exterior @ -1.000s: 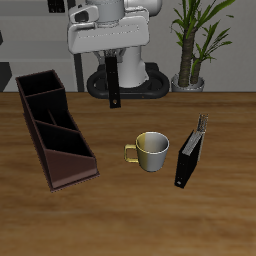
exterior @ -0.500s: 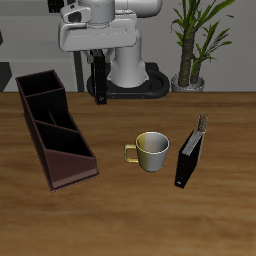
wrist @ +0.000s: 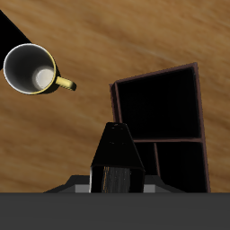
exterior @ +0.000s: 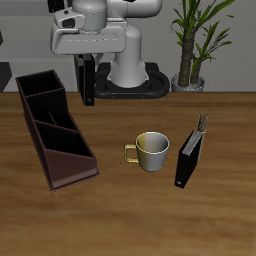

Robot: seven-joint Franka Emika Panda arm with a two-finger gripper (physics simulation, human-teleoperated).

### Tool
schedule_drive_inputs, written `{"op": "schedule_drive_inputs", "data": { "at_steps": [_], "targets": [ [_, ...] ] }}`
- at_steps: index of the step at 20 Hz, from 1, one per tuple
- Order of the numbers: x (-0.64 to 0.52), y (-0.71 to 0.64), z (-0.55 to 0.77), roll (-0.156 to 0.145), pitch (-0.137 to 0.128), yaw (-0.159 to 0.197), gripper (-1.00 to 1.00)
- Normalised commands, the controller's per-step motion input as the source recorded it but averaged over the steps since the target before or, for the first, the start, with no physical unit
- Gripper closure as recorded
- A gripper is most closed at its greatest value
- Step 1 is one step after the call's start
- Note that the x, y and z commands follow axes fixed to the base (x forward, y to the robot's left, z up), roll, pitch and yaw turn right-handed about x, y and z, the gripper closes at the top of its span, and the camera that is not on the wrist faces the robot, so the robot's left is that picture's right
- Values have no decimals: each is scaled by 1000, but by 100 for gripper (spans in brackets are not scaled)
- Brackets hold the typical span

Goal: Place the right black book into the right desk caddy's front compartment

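My gripper point(exterior: 89, 60) is shut on the right black book point(exterior: 90, 82), a thin plain black hardcover that hangs upright below the fingers, high above the table. It is high above the inner side of the right desk caddy point(exterior: 40, 135), a long maroon-brown box with a black interior. The front compartment point(exterior: 72, 163) is the low-walled end nearest the table's front edge and looks empty. In the wrist view the book point(wrist: 117, 160) shows end-on, with the caddy point(wrist: 165, 106) below and beside it. The fingers themselves are at the bottom there, on either side of the book.
A pale mug point(exterior: 152, 150) with a yellow handle stands mid-table and also shows in the wrist view point(wrist: 31, 70). Another black book with a tan striped top edge point(exterior: 191, 155) stands beside the mug. A potted plant point(exterior: 192, 45) stands at the table's back.
My gripper has carried the black book sideways high above the table, away from above the mug and toward the caddy. The mug, other book and caddy have not moved.
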Motion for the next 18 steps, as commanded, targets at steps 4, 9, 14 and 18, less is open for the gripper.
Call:
{"op": "schedule_drive_inputs", "data": {
  "at_steps": [4,9,14,18],
  "targets": [
    [-160,-227,-116,-58,22,24,100],
    [-156,-159,-112,-42,12,12,100],
    [-32,-119,-89,-32,5,15,100],
    [-1,-50,-99,-17,7,25,100]
  ]
}}
